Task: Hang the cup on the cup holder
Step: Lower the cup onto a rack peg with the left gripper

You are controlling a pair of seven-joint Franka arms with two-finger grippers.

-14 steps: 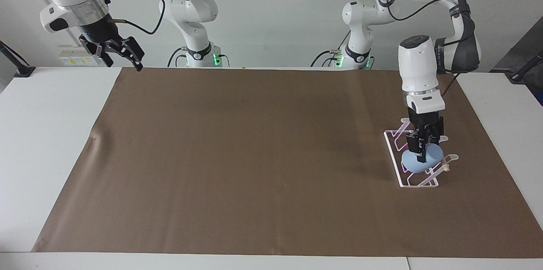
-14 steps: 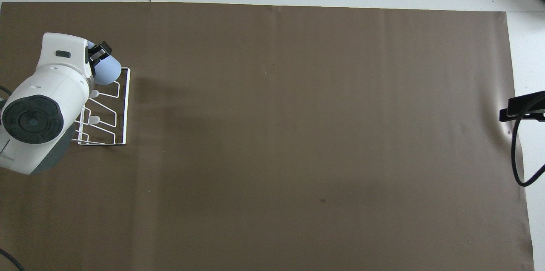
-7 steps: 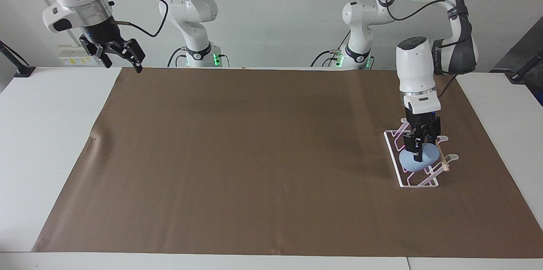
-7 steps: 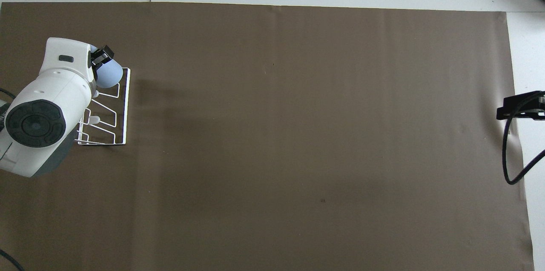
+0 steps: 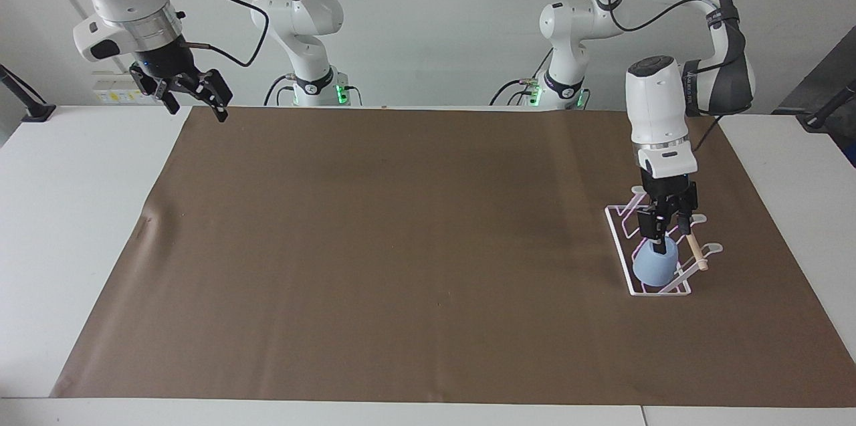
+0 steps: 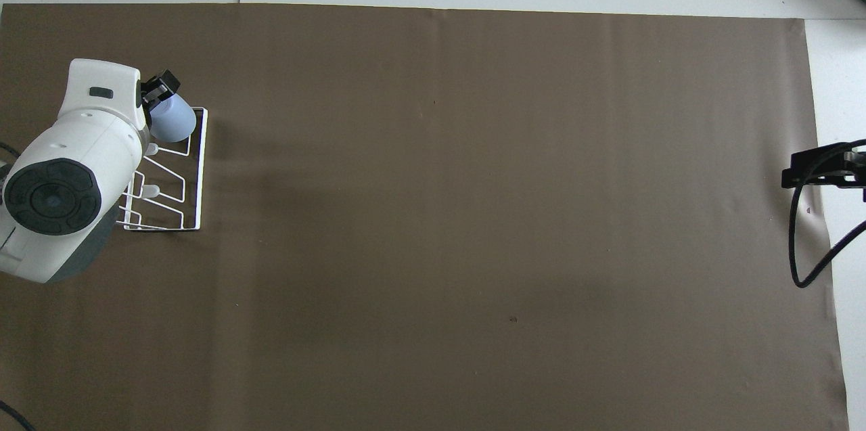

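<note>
A: The facing view is showing the full height of the left gripper (image 5: pixel 663 233), which is pointing down at a slant over the white wire rack with slanted loop prongs and a pale wooden dowel bar (image 5: pixel 620 244). The small light-blue plastic tumbler (image 5: pixel 655 265) is sitting mouth-down on the rack's end farthest from the robots, its narrower base uppermost, its long axis leaning slightly.

B: The overhead view is giving less of that; the white wrist housing is covering most of the rack (image 6: pixel 198 167). There the tumbler (image 6: pixel 173 121) is showing as a rounded blue shape beside the black fingers (image 6: pixel 160 87), at the rack's farthest corner.

A: The left gripper's fingers are parted in the facing view, letting go of the tumbler.

B: The right gripper (image 5: pixel 194 97) is waiting, raised over the brown mat's (image 5: pixel 401 245) edge at the right arm's end, fingers spread wide and holding nothing. Overhead is catching only its dark tip (image 6: pixel 822 170).
</note>
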